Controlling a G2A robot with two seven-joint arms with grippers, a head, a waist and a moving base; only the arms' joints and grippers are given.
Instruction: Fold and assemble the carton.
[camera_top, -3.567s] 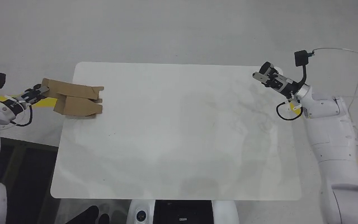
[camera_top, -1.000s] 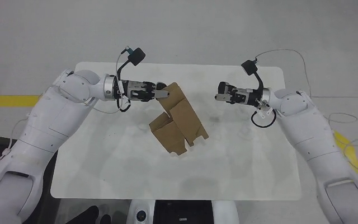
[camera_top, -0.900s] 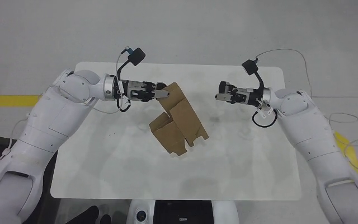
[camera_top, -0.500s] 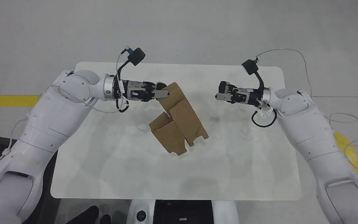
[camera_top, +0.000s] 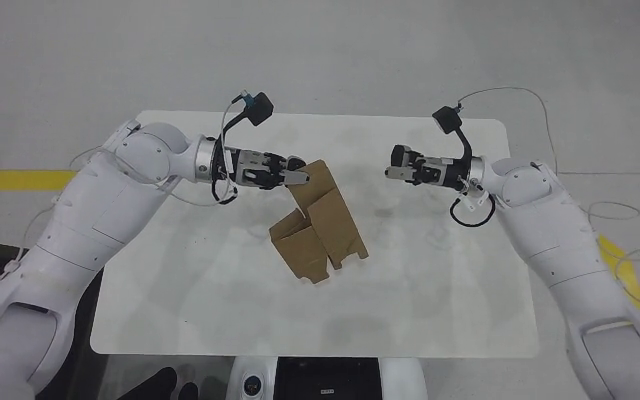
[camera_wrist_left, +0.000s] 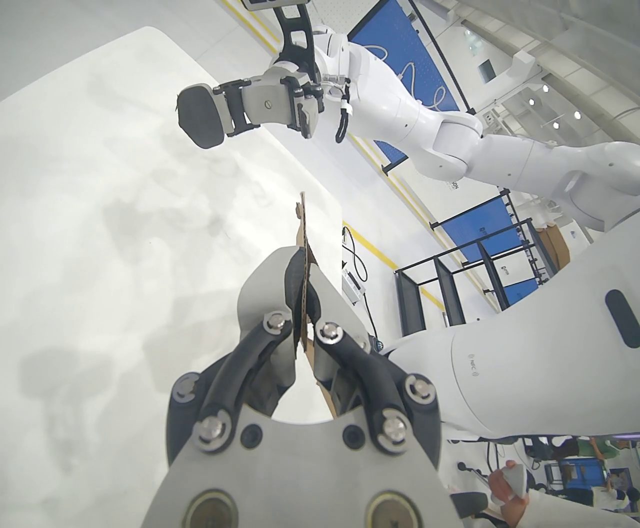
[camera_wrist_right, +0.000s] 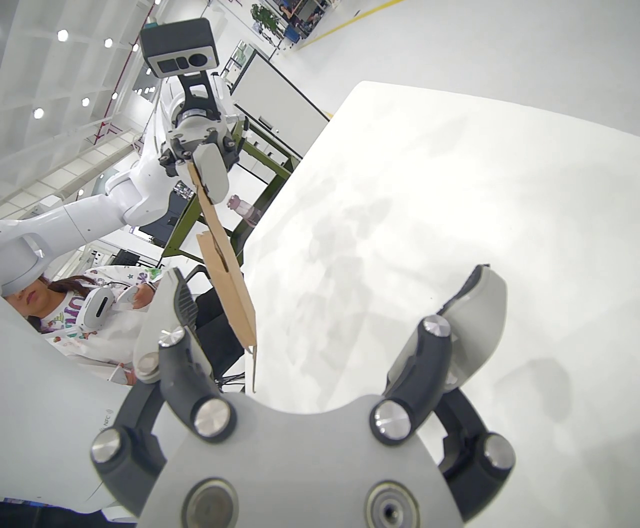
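1. The left claw (camera_top: 298, 176) is clamped tight on the far edge of the flattened brown carton (camera_top: 320, 228). The carton hangs tilted over the middle of the table (camera_top: 450, 300) and is not yet opened out.
2. The right claw (camera_top: 392, 168) hovers to the right, well apart from the carton, spread wide and empty.
3. The step in hand looks like presenting the carton for a two-claw hold. Next, the right claw would need to grip a free panel and pull the carton open.

The flat cardboard carton (camera_top: 320, 228) is plain brown. The rounded tabletop (camera_top: 450, 290) is white, faintly mottled grey. The left gripper (camera_top: 298, 176) and right gripper (camera_top: 390, 171) are pale grey and black.
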